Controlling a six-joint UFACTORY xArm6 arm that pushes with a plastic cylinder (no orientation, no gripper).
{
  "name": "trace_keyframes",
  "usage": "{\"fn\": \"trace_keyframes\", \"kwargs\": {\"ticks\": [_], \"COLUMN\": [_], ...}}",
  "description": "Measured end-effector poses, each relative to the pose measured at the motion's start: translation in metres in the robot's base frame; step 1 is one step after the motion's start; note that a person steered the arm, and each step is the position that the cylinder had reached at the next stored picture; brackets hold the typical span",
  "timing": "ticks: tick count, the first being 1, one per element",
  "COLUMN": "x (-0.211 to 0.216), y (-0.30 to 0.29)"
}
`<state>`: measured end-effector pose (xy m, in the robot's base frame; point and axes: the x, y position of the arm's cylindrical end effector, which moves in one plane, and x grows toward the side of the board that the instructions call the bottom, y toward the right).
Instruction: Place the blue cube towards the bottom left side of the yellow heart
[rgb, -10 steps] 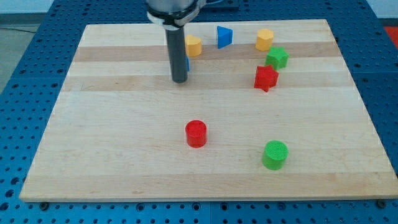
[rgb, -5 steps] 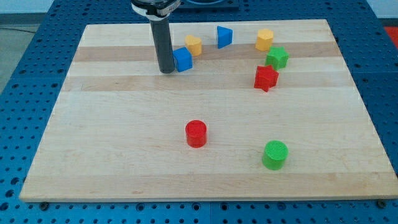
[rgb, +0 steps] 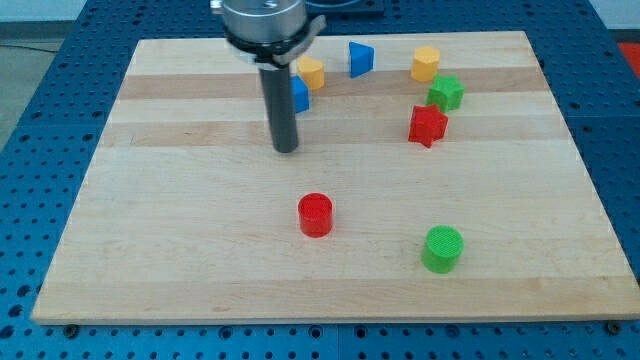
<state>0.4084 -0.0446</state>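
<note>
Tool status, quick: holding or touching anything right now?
My tip: a bare rod, holding nothing, resting on the board just below the blue cube, apparently not touching it.

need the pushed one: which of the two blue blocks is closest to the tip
The blue cube, partly hidden behind the rod, just above my tip. The other blue block sits farther toward the view's top right.

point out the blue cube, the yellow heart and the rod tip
blue cube (rgb: 300, 95), camera view, on the strip showing right of the rod
yellow heart (rgb: 312, 73), camera view, on its top face
my tip (rgb: 286, 150), camera view, at the rod's very bottom end, below the blue cube
</note>
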Motion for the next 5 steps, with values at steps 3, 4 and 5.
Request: {"fn": "trace_keyframes", "kwargs": {"ticks": [3, 4, 5], "x": [-0.003, -0.039, -0.100], "y": [0.013, -0.055, -0.068]}}
